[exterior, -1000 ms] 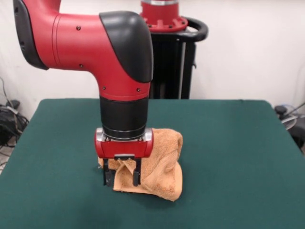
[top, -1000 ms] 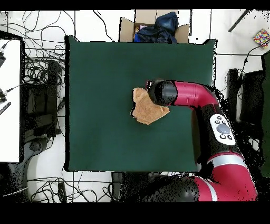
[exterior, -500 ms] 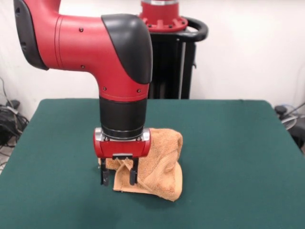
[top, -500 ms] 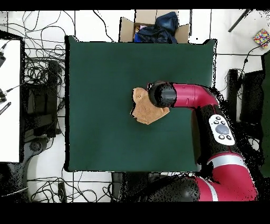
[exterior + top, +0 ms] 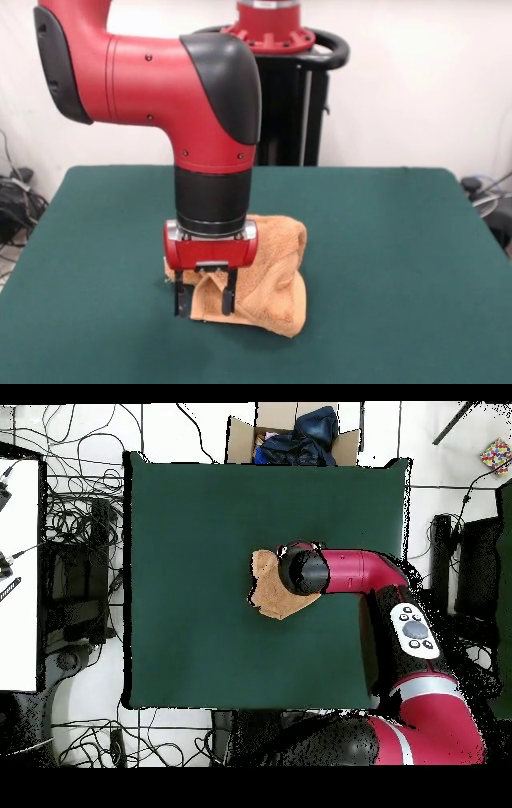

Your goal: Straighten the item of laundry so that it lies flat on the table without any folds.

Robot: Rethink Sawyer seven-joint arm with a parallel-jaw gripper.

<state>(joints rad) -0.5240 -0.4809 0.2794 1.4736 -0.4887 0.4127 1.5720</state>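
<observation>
The item of laundry (image 5: 272, 268) is an orange-tan towel lying crumpled in folds near the middle of the green table (image 5: 384, 240). My gripper (image 5: 206, 302) stands upright over the towel's near-left part, low to the cloth. It is open, its two black fingers (image 5: 228, 300) straddling a raised fold without pinching it. In the overhead view the towel (image 5: 264, 591) shows to the left of my wrist, which covers the gripper and part of the cloth. The table (image 5: 190, 534) extends far beyond the towel on all sides.
A cardboard box of dark clothes (image 5: 290, 434) sits just beyond the table's top edge in the overhead view. Cables and equipment (image 5: 80, 574) lie along its left side. The black pedestal (image 5: 292, 112) stands behind the table.
My arm has shifted slightly to the right in the front view, staying low over the towel. The fingers remain apart and the towel's shape is unchanged.
</observation>
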